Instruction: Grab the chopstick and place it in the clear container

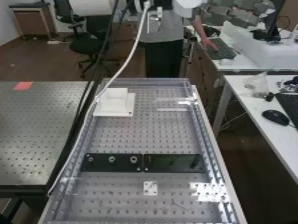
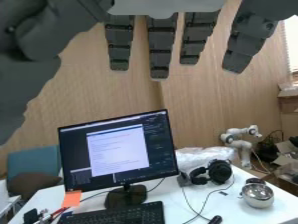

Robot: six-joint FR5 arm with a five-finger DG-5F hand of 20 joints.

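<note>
Hand (image 2: 159, 50) is hanging open, its fingers reaching out straight and spaced apart, the thumb spreading well to one side. Beyond the fingertips a monitor (image 2: 120, 150) is standing. Where the chopstick and the clear container are lying, I cannot tell.

On the bench, the places are going by the black strip (image 1: 143, 169), which is stretching across the middle worktop (image 1: 123, 200). Well to its left, toward the far end, a red patch (image 1: 23, 86) is lying on the left worktop (image 1: 33, 130). A pale cable (image 1: 86, 117) is running down past the strip's left end, curving in from the far side. Beyond the strip's left half, apart from it, a white block (image 1: 114, 102) is sitting on its base. The strip itself is lying flat, carrying round metal fittings (image 1: 112, 159) on its left half. Just on the near side of the strip, around its middle, a small white plate (image 1: 150, 188) is lying. Well to the right of the strip and farther off, a crumpled clear bag (image 1: 255, 84) is resting on the white worktop (image 1: 256, 132), and a black mouse (image 1: 275, 117) is sitting nearer the strip than the bag.
</note>
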